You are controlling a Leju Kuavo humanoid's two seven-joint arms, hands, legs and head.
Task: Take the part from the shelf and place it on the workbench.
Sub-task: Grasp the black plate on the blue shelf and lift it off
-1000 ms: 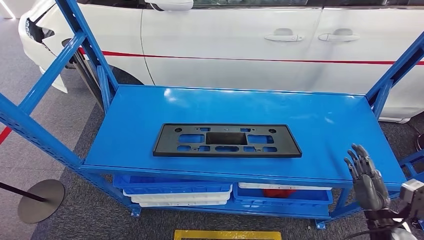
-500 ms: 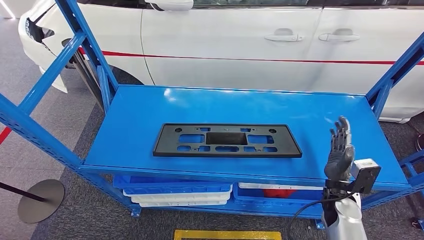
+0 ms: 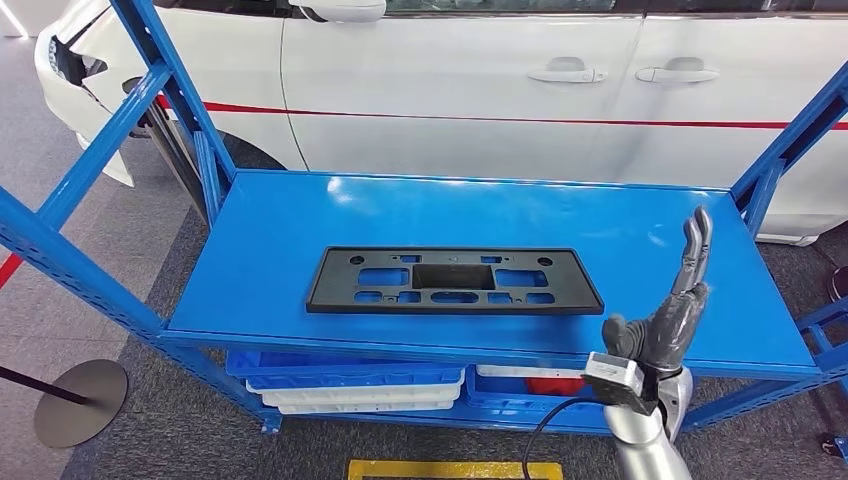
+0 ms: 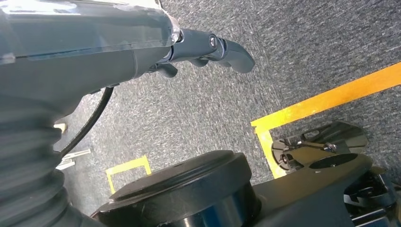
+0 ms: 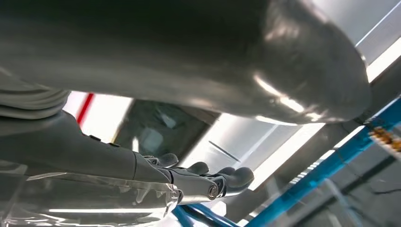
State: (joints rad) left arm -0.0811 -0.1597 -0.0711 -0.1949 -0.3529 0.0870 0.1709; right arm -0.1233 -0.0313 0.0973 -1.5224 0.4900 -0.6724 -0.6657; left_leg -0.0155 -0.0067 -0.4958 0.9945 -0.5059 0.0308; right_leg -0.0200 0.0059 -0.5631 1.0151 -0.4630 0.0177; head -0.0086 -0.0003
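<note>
No readable text, label, brand or number appears on anything here

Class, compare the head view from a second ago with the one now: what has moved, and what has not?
The right hand has swung left from the shelf's right front corner toward the black part and turned edge-on, fingers pointing up and apart, holding nothing. The part lies flat in the same place on the blue shelf, untouched. The white car and the bins below are unchanged.

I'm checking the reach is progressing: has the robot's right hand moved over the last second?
Yes. The right hand has swung left along the blue metal shelf's front edge, towards the flat black plastic plate holder, fingers apart and holding nothing.
</note>
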